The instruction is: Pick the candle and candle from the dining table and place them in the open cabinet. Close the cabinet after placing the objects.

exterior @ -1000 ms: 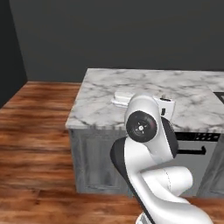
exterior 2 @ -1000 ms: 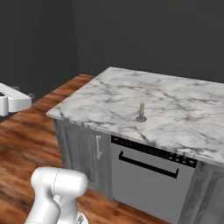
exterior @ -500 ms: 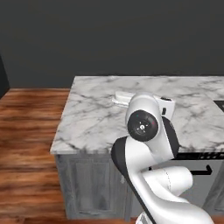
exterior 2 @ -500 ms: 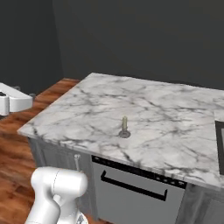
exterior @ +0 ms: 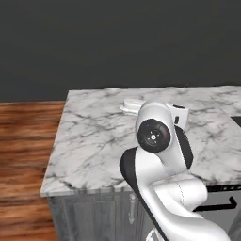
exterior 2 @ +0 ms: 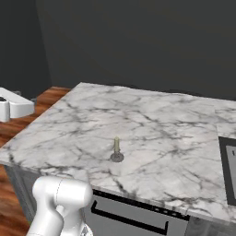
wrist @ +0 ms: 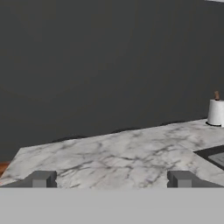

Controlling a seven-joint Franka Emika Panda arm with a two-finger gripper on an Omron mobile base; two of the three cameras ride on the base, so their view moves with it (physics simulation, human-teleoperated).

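A stubby pale-olive candle [exterior 2: 116, 145] stands upright on its grey metal base, near the front of a white marble top [exterior 2: 152, 120] with grey veins. That top rests on a grey panelled base [exterior: 94, 216] and has a black cooktop [exterior 2: 229, 168] at its right end. My gripper [wrist: 111, 179] is open and holds nothing, its fingertips [wrist: 41, 178] far apart. It looks across the marble from the front. The white hand [exterior 2: 14, 107] hovers at the front of the slab, well away from the candle. The yellow taper and the wall cabinet are out of view.
A white paper-towel roll [wrist: 215, 111] stands far along the marble. A light grey appliance front with a black bar handle [exterior 2: 129, 216] sits under the slab. A dark wall runs behind, and wooden floor [exterior: 23, 141] lies to the left.
The base has driven, so the whole scene has shifted in both base views and the marble top is nearer. The arm has kept its pose and the candle has stayed put.
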